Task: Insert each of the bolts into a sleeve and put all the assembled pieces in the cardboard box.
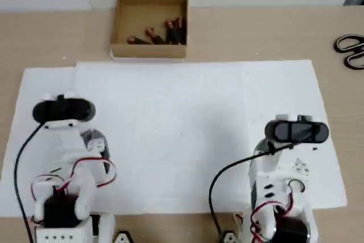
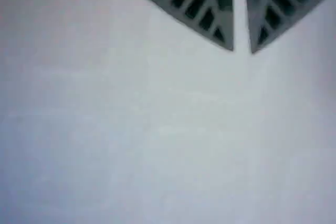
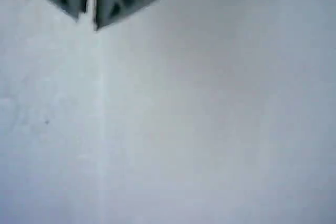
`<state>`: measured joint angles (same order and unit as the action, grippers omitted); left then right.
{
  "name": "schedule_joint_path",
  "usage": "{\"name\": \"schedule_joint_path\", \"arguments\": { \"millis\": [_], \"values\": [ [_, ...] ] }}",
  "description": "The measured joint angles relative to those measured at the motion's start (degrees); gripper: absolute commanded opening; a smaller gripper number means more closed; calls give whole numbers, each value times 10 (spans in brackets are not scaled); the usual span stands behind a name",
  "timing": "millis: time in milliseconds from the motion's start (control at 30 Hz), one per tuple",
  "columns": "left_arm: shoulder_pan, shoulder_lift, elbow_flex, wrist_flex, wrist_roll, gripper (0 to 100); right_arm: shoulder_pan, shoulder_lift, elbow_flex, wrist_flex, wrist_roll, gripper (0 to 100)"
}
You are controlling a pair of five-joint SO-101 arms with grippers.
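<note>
The cardboard box (image 1: 121,27) stands at the far edge of the white paper, left of centre. Several dark bolt-and-sleeve pieces (image 1: 161,34) with reddish ends lie inside it, toward its near right corner. Both arms are folded back at the near edge of the table. My left gripper (image 2: 241,47) hangs close over bare white paper, its jaws nearly together with a thin gap and nothing between them. My right gripper (image 3: 87,20) is also just above the paper, jaws closed to a sliver, empty.
White paper sheets (image 1: 182,123) cover the middle of the wooden table. Black scissors (image 1: 351,48) lie at the far right edge. The left arm's base (image 1: 60,209) and the right arm's base (image 1: 281,214) sit at the near edge with cables.
</note>
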<state>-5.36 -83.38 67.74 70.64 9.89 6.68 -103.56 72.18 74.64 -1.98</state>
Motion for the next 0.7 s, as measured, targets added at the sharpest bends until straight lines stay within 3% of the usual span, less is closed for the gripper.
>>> {"name": "schedule_joint_path", "arguments": {
  "millis": [300, 700],
  "values": [
    [0, 1, 106, -97, 0, 6, 0, 0, 86, -33, 0, 4],
    [0, 1, 175, -103, 0, 6, 0, 0, 182, -33, 0, 4]
  ]
}}
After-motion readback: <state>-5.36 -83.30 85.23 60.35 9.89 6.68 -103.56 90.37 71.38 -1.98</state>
